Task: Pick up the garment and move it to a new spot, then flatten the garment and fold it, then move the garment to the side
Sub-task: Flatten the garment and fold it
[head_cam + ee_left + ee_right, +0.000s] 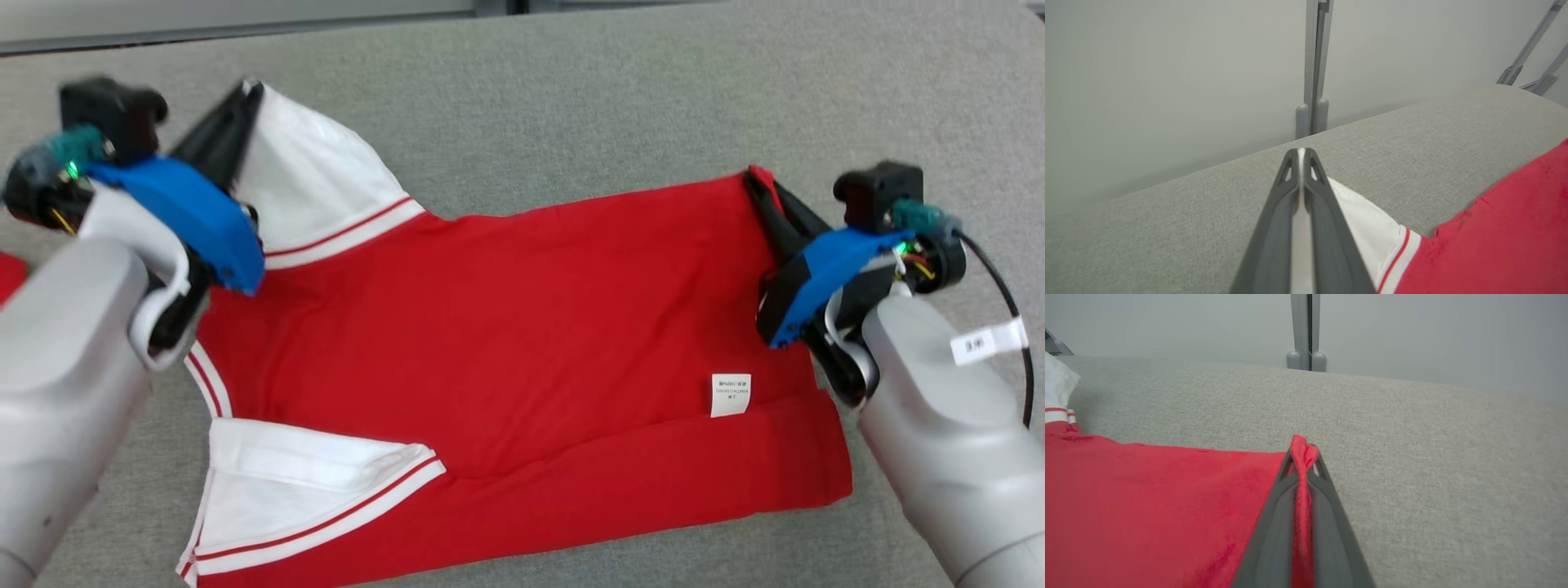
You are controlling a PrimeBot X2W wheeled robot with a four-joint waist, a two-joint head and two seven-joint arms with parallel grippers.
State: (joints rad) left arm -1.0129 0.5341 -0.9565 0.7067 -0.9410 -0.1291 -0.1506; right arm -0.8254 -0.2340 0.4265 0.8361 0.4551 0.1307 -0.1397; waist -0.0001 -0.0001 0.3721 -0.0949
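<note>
The garment (pixel 506 327) is a red shirt with white, red-striped sleeves, spread sideways on the grey surface with a white care label (pixel 730 394) showing. My left gripper (pixel 249 94) is shut on the tip of the far white sleeve (pixel 310 180), lifting it; the left wrist view has white cloth pinched between the fingers (pixel 1274 228). My right gripper (pixel 755 184) is shut on the far red hem corner at the right; the right wrist view shows red cloth (pixel 1126 506) bunched between its fingers (pixel 1331 522). The near sleeve (pixel 302 490) lies flat at the front left.
The grey fabric surface (pixel 620 98) runs on behind and to the right of the garment. A grey wall with a vertical post (pixel 1312 65) stands beyond its far edge. A bit of red (pixel 8 273) shows at the far left edge.
</note>
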